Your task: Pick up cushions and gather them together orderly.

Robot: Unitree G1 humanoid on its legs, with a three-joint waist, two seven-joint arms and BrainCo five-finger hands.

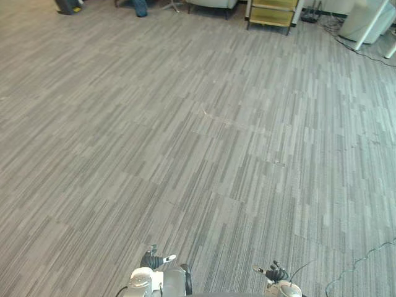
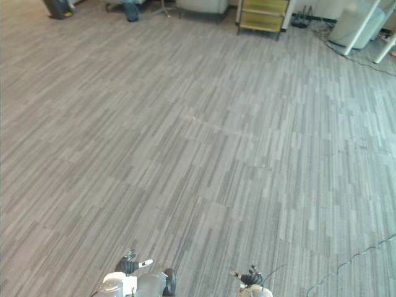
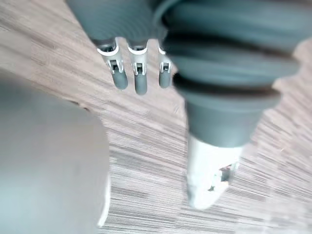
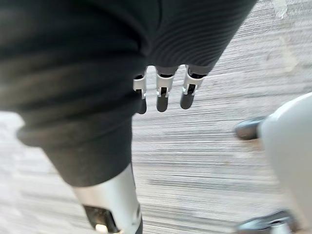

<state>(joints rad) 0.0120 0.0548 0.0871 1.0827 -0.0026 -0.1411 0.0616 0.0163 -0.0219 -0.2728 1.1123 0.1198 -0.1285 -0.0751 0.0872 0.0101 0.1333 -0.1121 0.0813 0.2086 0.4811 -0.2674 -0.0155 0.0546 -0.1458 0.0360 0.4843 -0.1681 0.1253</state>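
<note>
So, the left hand (image 3: 140, 80) hangs low over the grey striped carpet (image 1: 198, 154), fingers straight and loose, holding nothing. The right hand (image 4: 163, 95) is the same deal, slack and empty above the carpet. A yellow shelf unit (image 1: 272, 12) sits far across the room. Can't tell where the cushions are.

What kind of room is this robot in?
Probably an office or lab: grey striped carpet tiles, a yellowish shelf unit at the far end, and cables trailing by a white table leg.
</note>
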